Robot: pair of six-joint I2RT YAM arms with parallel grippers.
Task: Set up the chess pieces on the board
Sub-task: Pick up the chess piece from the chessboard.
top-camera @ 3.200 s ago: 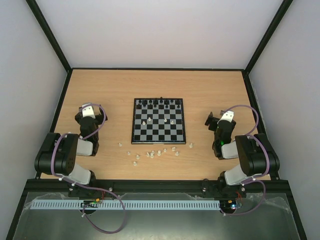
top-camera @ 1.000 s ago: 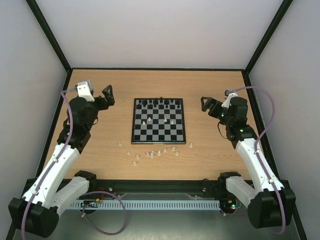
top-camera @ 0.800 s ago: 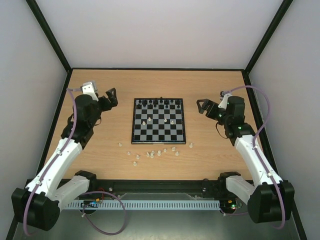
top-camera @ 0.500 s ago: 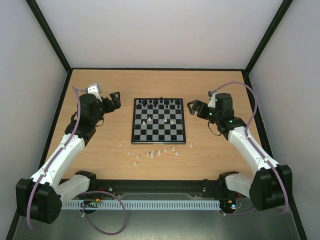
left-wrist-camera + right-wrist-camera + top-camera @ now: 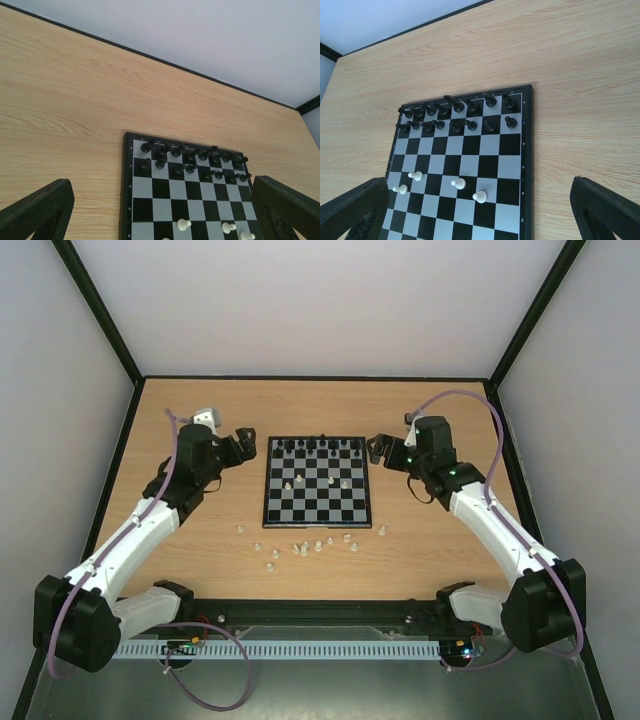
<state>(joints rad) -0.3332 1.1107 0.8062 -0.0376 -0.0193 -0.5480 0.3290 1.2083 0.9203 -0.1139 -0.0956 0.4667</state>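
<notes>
Light wood table (image 5: 200, 540) with a black rim, plain pale walls (image 5: 320, 310) on three sides. Loose chess pieces (image 5: 305, 545) are scattered on the bare wood, back of both the left gripper (image 5: 243, 446) and the right gripper (image 5: 380, 447), toward the bases and between the two arms. One stray sits apart, back of the right gripper. The board (image 5: 317, 505) lies flat between the two grippers. It is square, so no long axis, and its edges line up with the table edges. Four more white ones stand mid-board, inward of each gripper and a little back. Black chessmen (image 5: 318, 446) fill the two far rows, roughly level with both grippers. The left gripper is near the board's far-left corner, the right gripper near the far-right corner, neither touching it. Both arms reach forward from their bases, forearms angled inward, wrists turned to face the board. On the left the fingers (image 5: 40, 210) are spread wide with nothing between them; on the right the fingers (image 5: 355, 207) are spread the same, empty
</notes>
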